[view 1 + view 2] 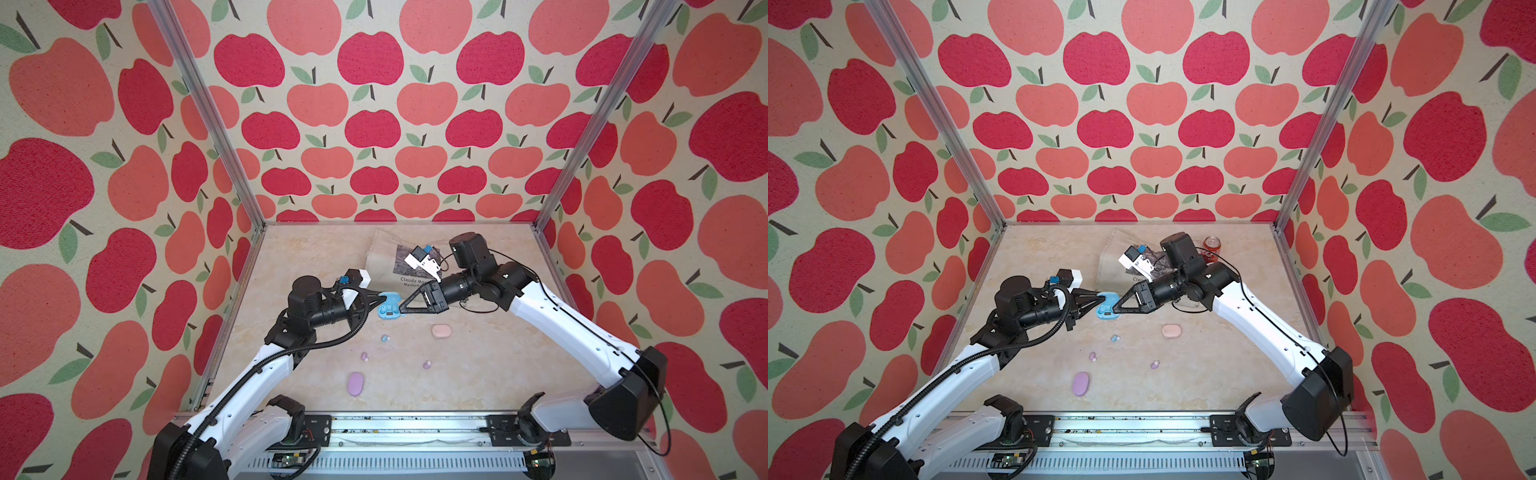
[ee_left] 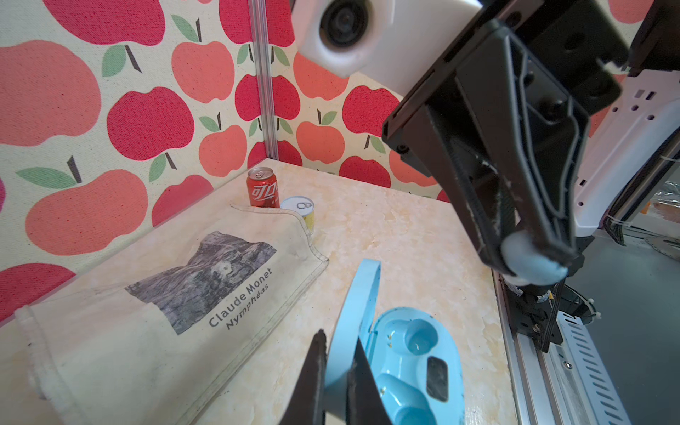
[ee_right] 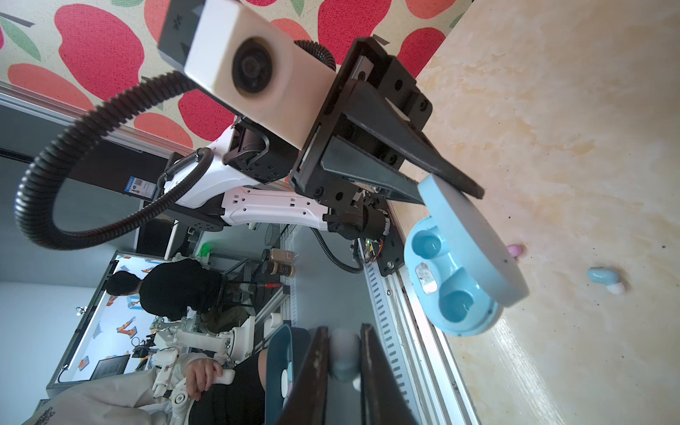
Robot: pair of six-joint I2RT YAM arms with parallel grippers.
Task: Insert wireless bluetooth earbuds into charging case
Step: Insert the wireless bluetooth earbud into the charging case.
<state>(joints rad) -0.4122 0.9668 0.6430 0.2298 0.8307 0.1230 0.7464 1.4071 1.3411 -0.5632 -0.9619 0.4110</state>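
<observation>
desk [image 1: 478,374]: no earbud seated, task early | left gripper [image 2: 340,371] pinching lid of open blue case [image 3: 449,279] | right gripper [image 3: 344,368] pinching held blue earbud [image 2: 530,263] near its wells, which look empty | lilac case [image 1: 355,383], pink case [image 1: 441,331] shut | on desk: loose blue earbud [image 1: 384,338], lilac earbuds [image 1: 364,356] [image 1: 427,365]; pink ones unseen

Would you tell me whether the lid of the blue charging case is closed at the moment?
No, the blue case has its lid swung up, leaving both earbud pockets exposed in the right wrist view.
</observation>
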